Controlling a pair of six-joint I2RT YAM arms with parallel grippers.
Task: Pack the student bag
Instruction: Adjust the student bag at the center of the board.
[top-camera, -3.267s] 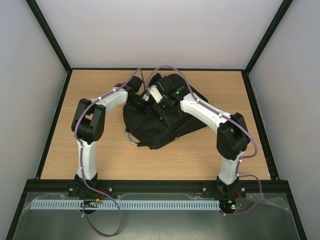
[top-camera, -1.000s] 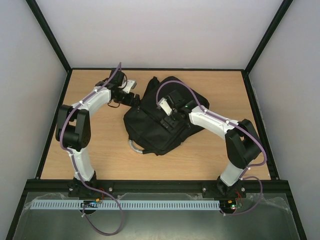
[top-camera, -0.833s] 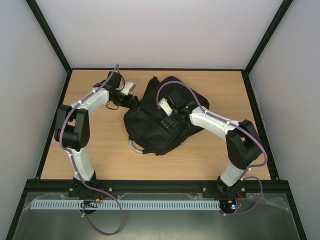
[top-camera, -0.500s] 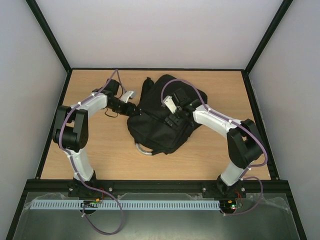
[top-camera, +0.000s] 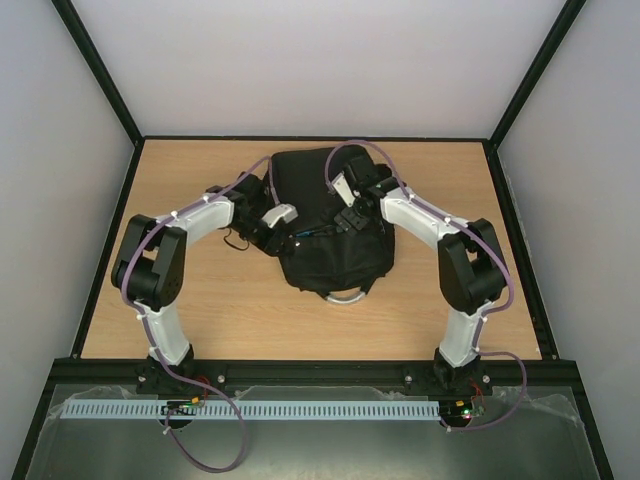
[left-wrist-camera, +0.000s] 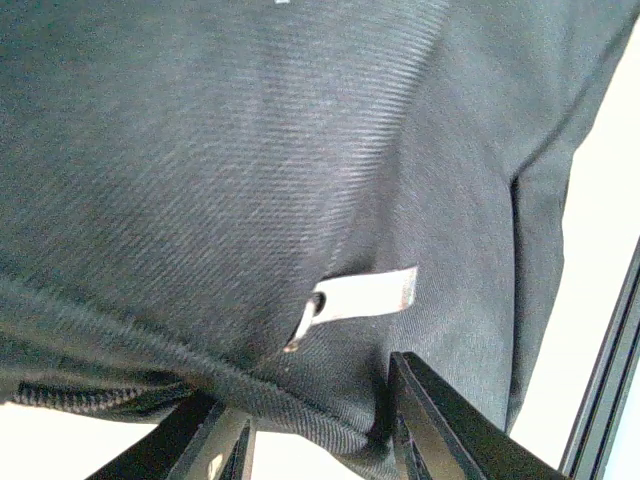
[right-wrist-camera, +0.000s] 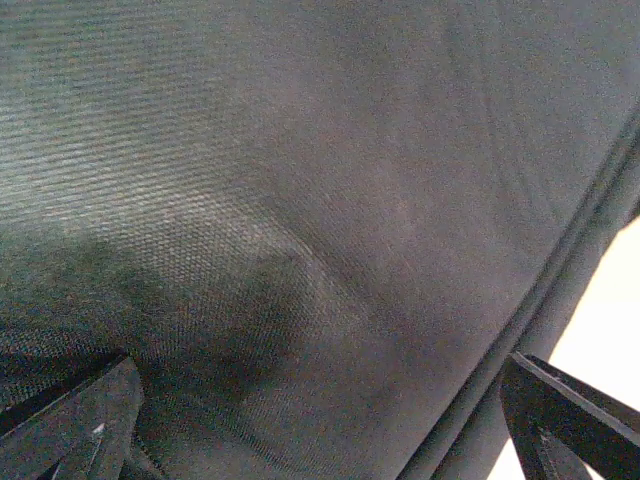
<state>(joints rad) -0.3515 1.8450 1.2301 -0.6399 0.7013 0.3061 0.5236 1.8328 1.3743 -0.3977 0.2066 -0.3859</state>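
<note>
Student bag (top-camera: 335, 240), outline cropped in wrist views

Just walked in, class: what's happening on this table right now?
Two robot arms are working on a black backpack lying on the table. The left gripper appears to pinch a fold along the bag's left edge, beside a small white tag. The right gripper, fingers spread wide, presses against the fabric at the bag's upper right. The grey loop handle points toward the arm bases.
</note>
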